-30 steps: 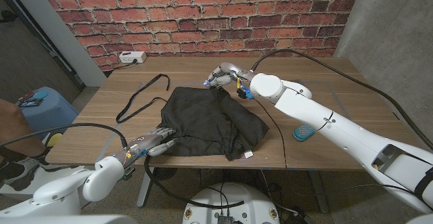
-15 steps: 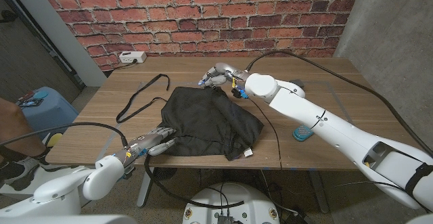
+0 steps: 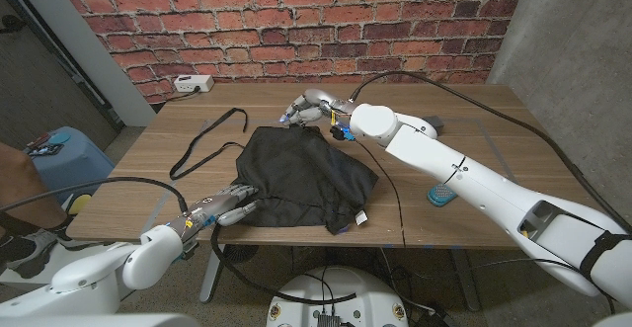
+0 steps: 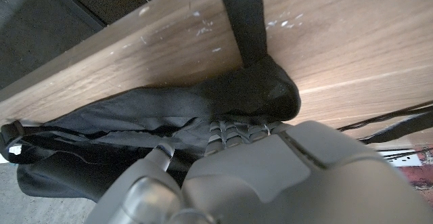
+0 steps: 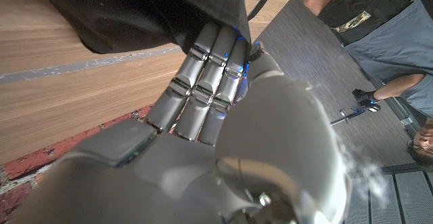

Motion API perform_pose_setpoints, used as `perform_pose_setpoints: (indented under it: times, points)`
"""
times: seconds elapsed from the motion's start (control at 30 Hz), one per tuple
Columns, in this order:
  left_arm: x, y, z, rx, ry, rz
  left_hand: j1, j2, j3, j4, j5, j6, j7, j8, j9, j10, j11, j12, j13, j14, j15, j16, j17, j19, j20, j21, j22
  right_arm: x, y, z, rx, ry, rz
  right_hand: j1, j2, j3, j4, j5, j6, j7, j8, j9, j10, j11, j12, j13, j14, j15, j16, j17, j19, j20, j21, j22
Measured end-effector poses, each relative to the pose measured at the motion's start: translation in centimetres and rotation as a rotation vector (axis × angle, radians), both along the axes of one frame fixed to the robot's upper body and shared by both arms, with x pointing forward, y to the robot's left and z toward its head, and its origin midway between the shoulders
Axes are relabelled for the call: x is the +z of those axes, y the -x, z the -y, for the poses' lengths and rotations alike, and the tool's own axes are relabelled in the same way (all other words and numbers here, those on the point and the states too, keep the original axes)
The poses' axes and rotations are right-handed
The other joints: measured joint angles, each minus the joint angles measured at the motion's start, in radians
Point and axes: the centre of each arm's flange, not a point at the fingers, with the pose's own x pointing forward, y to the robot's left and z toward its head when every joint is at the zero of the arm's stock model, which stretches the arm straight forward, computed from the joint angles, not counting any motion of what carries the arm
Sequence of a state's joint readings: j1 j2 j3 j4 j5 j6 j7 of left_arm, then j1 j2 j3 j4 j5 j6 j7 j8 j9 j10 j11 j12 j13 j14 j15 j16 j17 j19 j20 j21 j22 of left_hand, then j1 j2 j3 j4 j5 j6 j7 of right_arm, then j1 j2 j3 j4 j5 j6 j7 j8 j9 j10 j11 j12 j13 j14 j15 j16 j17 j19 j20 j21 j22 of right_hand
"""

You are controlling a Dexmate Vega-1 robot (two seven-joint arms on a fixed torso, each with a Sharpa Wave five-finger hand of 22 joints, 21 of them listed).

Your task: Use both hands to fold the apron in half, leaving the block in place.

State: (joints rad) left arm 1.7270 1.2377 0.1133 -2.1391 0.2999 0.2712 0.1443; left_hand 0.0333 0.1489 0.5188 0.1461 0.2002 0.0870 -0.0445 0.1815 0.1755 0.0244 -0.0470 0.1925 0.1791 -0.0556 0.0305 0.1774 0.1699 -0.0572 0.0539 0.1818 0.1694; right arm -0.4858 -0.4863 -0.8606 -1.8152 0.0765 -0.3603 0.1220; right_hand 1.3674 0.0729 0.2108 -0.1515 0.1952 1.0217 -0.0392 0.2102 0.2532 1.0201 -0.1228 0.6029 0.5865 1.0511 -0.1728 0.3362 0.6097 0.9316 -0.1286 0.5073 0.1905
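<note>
A black apron [image 3: 301,174] lies bunched on the wooden table, its strap [image 3: 202,139] looping off to the left. My right hand [image 3: 311,106] pinches the apron's far edge and holds it lifted; in the right wrist view the fingers [image 5: 203,68] curl around black cloth [image 5: 135,14]. My left hand [image 3: 229,206] rests on the near left corner, and in the left wrist view its fingers [image 4: 237,132] reach into the fold of the fabric [image 4: 169,116] beside the strap [image 4: 243,14]. A small teal block [image 3: 441,194] sits on the table to the right, apart from the apron.
A white power strip [image 3: 194,83] lies at the table's far left corner. A dark object [image 3: 432,123] sits behind my right arm. A blue stool [image 3: 64,149] stands on the floor to the left. A person [image 5: 365,14] stands to the left of the table.
My right hand has carried the apron's far edge leftward, and the cloth's right side has drawn in with it. The left hand and the block have stayed put.
</note>
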Motion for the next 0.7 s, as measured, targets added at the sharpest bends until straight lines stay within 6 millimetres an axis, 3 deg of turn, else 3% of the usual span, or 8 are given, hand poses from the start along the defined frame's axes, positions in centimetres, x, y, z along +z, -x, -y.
perform_pose_setpoints:
  times: [0.7]
  points:
    - [0.0,-0.3,0.2,-0.009,0.006,-0.008,0.011,0.000,0.008,0.000,0.000,0.002,0.002,-0.006,-0.001,-0.002,-0.002,-0.002,0.000,0.000,0.000,-0.004,-0.005,-0.003,0.002,0.008,0.000,0.0,-0.4,-2.7,0.067,0.035,-0.014,0.003,0.003,0.000,0.000,-0.003,0.000,0.000,0.000,0.000,0.001,-0.001,-0.005,0.000,0.007,-0.003,-0.014,0.005,-0.007,0.000,0.011,0.000]
